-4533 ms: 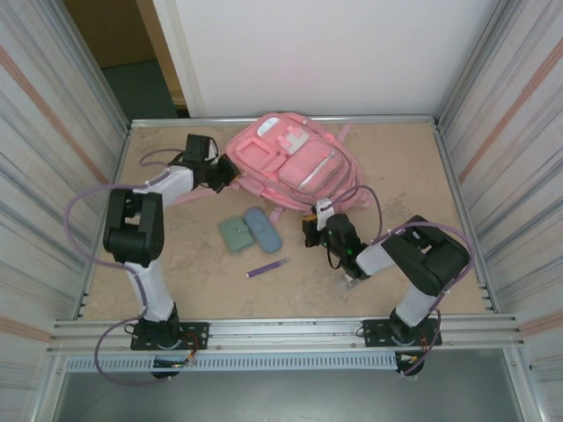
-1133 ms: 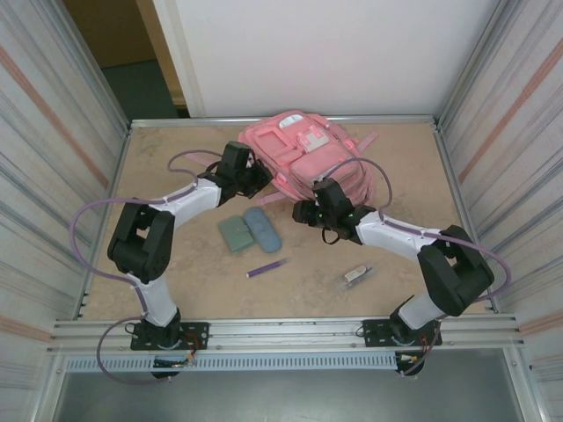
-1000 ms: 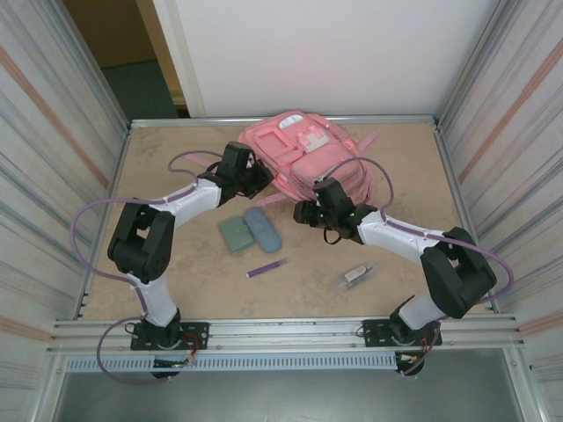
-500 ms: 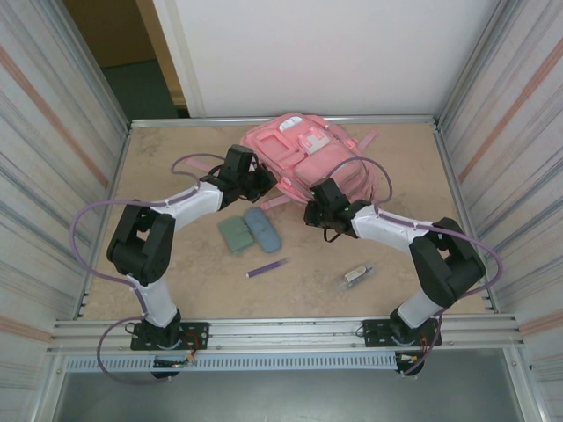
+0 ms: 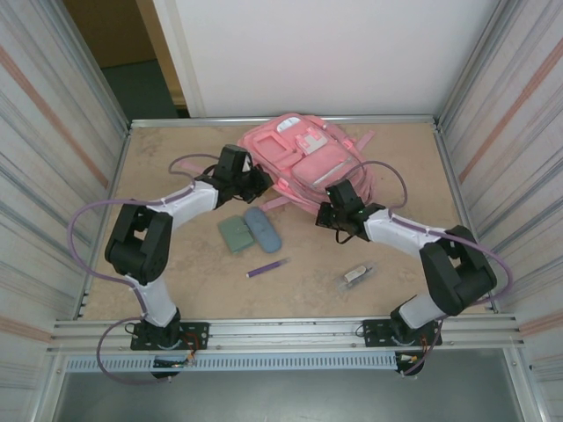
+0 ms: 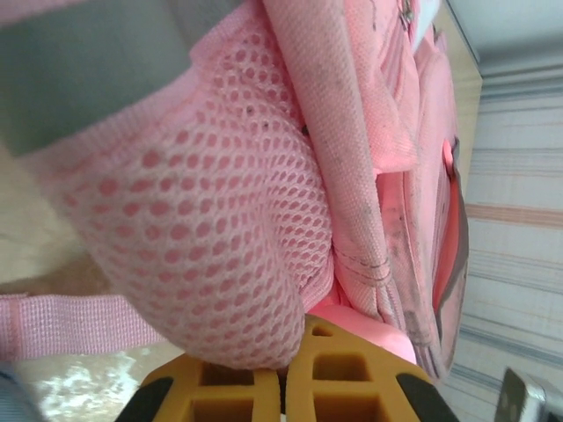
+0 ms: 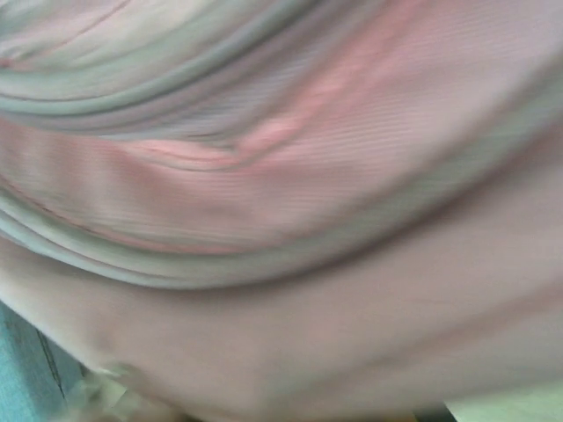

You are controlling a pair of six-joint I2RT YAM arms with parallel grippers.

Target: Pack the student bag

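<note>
The soft, rounded pink student bag (image 5: 303, 158) lies at the desk's (image 5: 176, 264) far middle, left gripper (image 6: 283, 387) clamped on its honeycomb mesh, right gripper (image 5: 332, 211) closed against smooth fabric, hold unclear.

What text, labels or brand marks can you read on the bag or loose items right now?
None can be read.
student bag: its white patches are too small to show any print.
small grey-white item: too small to read.
Wrist views: plain pink fabric and mesh, no lettering seen.
</note>
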